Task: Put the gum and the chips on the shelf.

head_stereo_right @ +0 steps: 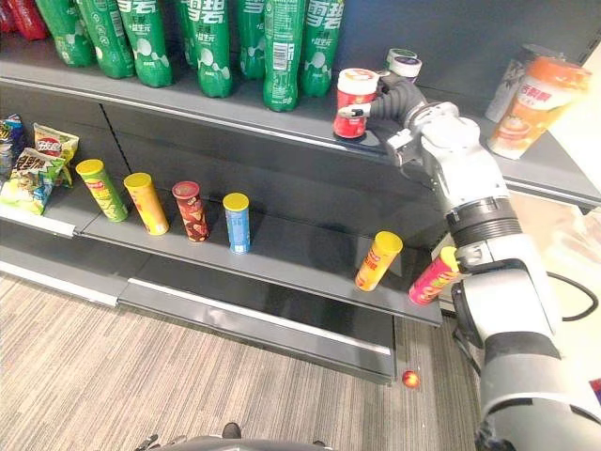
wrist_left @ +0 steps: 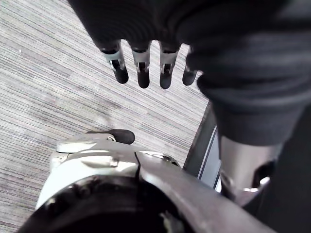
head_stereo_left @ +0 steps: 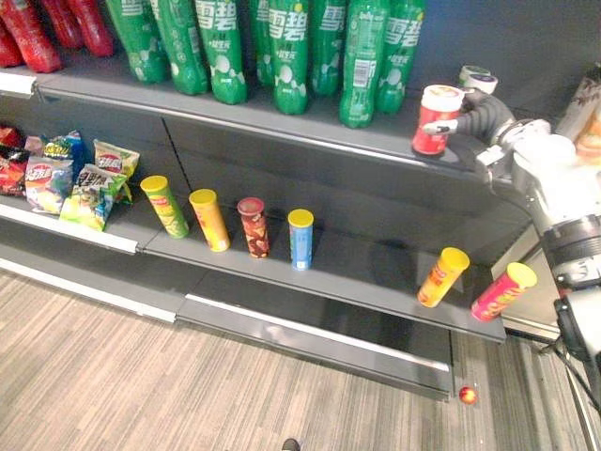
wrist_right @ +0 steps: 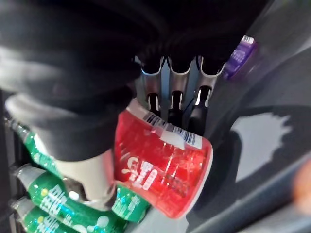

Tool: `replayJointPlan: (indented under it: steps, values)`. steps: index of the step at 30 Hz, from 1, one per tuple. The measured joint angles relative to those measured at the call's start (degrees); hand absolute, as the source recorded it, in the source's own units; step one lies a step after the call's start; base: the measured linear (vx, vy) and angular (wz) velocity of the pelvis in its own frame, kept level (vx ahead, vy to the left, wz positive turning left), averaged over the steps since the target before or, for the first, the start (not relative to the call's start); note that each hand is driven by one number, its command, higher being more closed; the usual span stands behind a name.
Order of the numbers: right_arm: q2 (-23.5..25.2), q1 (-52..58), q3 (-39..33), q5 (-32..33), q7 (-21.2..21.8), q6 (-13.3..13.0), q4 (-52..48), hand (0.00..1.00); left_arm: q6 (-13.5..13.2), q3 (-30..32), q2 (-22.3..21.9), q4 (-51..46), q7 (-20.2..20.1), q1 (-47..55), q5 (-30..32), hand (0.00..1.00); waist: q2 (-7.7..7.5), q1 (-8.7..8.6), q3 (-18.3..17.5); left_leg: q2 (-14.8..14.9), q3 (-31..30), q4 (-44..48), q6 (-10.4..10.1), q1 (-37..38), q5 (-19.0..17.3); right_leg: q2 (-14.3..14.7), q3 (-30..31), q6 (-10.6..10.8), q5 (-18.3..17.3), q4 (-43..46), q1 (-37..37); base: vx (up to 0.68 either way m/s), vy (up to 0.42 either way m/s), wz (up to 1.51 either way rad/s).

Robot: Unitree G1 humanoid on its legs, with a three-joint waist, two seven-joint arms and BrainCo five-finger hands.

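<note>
The tub (head_stereo_right: 357, 101) in my right hand (head_stereo_right: 402, 100) is red with a white lid and a white barcode strip, against the hand's dark cover and silver, dark-tipped fingers (wrist_right: 177, 90). Left of the hand I see green bottles (head_stereo_right: 282, 52) with white print. Below it are an orange-yellow tube (head_stereo_right: 378, 260) and a pink-red tube (head_stereo_right: 432, 275), both yellow-lidded.

right hand (head_stereo_right: 387, 100) raised, grasping, left hand (wrist_left: 143, 73) relaxed
</note>
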Motion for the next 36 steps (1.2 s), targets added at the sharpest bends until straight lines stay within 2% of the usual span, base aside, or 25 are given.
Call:
replayJointPlan:
  steps: [4, 7, 21, 22, 36]
  values:
    - [-1.5, -0.5, 0.0, 0.0, 0.0, -1.6, 1.2, 1.0, 0.0, -0.8, 0.1, -0.1, 0.0, -0.2, 0.0, 0.0, 0.37, 0.09, 0.5, 0.0, -0.2, 0.0, 0.0, 0.0, 0.0, 0.0, -0.1, 0.0, 0.0, -0.1, 0.0, 0.0, 0.0, 0.01]
    - [-1.6, -0.7, 0.0, 0.0, 0.0, -1.7, 4.6, 1.0, 0.0, -0.9, 0.0, -0.1, 0.1, -0.3, 0.0, 0.0, 0.56, 0.11, 0.6, 0.0, -0.3, 0.0, 0.0, -0.1, 0.0, 0.1, -0.1, 0.0, 0.0, -0.2, 0.0, 0.0, 0.0, 0.0]
    - [-3.8, -0.7, -0.1, 0.0, 1.2, -4.2, 5.1, 1.0, -0.1, -1.4, 0.1, -0.1, 0.1, -0.8, 0.0, 0.0, 1.15, 0.41, 1.5, 0.0, -0.1, 0.0, 0.0, -0.1, 0.0, 0.1, -0.1, 0.0, 0.0, -0.3, 0.0, 0.0, 0.0, 0.0]
    - [-3.8, -0.7, -0.1, 0.0, 1.3, -4.2, 5.1, 0.0, -0.1, -1.5, 0.0, -0.1, 0.0, -0.8, 0.0, 0.0, 1.16, 0.43, 1.6, 0.0, -0.1, 0.0, 0.0, -0.1, 0.0, 0.1, -0.1, 0.0, 0.0, -0.3, 0.0, 0.0, 0.0, 0.0]
    - [-3.9, -0.7, -0.1, 0.0, 2.5, -4.3, 5.6, 0.0, -0.1, -2.6, 0.5, -0.6, 0.0, -0.9, 0.0, 0.0, 1.29, 0.46, 2.4, 0.0, 0.3, 0.0, -0.1, 0.0, 0.0, 0.1, 0.1, 0.0, 0.0, -0.3, 0.0, 0.0, 0.0, 0.0]
